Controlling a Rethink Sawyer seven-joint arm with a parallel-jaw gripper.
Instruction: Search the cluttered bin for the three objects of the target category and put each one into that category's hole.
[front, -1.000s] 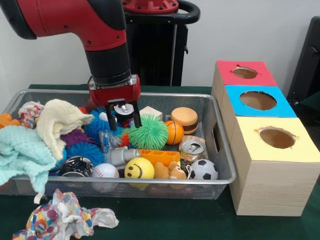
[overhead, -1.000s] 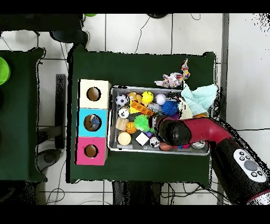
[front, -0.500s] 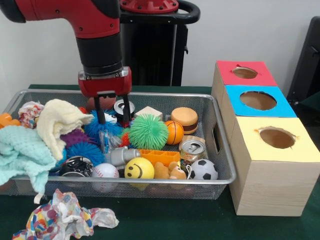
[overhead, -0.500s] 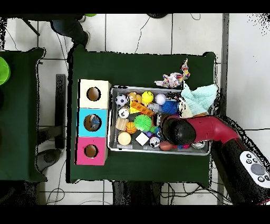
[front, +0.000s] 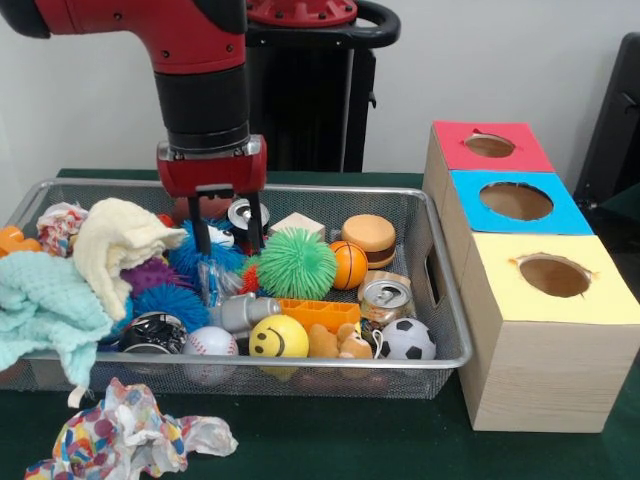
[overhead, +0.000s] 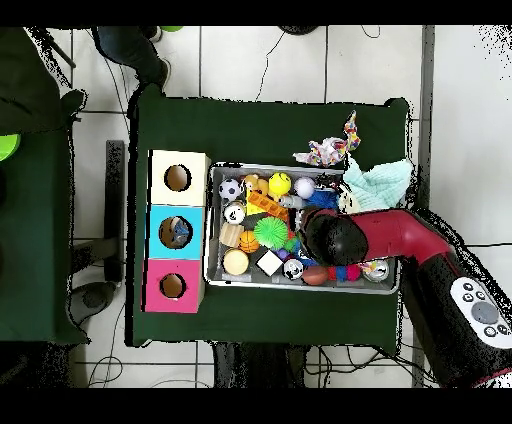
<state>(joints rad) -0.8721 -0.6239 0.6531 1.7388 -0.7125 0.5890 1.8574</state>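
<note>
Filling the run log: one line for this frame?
phase: searching bin | gripper: open, empty, over blue spiky ball | wire bin: cluttered | holes: red, blue, yellow boxes

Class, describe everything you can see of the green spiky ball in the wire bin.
The green spiky rubber ball is round, bright green and covered in soft-looking spikes. It sits whole near the middle of the wire mesh bin, resting on other toys, beside the small orange basketball and above the orange plastic block.
</note>
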